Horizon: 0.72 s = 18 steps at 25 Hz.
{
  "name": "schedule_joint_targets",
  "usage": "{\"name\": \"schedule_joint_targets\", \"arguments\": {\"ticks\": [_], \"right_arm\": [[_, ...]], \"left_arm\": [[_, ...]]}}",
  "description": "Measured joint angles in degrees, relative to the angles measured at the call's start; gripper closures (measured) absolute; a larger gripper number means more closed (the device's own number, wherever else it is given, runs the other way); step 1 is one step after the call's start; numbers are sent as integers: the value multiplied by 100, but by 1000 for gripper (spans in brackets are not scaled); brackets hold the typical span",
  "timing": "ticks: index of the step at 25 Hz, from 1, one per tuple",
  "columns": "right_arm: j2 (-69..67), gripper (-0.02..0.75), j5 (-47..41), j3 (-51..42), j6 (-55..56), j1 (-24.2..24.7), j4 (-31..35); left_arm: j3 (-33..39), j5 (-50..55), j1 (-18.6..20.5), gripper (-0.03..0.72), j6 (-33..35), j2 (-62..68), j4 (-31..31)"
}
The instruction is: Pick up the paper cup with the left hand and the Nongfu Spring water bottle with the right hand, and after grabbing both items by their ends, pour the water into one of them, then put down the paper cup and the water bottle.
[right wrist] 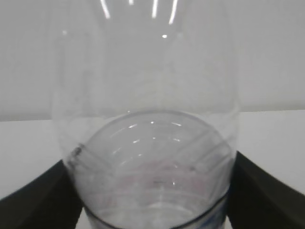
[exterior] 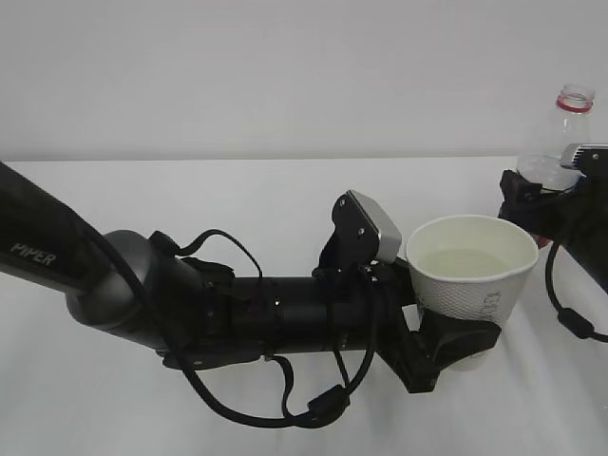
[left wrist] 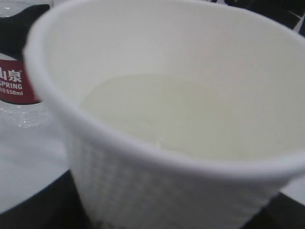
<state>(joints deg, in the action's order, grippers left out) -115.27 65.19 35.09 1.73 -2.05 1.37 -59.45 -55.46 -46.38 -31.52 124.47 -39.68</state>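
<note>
Paper cup (exterior: 472, 275) sat upright in the left gripper (exterior: 446, 347), its black fingers clamped around the lower part. Held level, most likely so the water (exterior: 470, 258) inside, filling roughly the lower half, would not spill. The pour looked done; setting the cup down remained.

Water bottle (exterior: 573, 103) stood upright just beyond and right of the cup, neck open, red ring showing. Right gripper (right wrist: 152, 191) flanked the bottle's clear body, fingers (right wrist: 38, 195) on either side; whether they pressed it or had just let go, I could not tell.

The bottle's lower part was hidden behind cup and gripper in the exterior view. The cup's base was cut off in the left wrist view.
</note>
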Motion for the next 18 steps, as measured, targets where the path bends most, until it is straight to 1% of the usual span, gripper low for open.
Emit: {"name": "schedule_joint_targets", "arguments": {"ticks": [18], "right_arm": [[417,108,11,-816,13,0,-24]], "left_arm": [[0,0,0,169,0,0,12]]}}
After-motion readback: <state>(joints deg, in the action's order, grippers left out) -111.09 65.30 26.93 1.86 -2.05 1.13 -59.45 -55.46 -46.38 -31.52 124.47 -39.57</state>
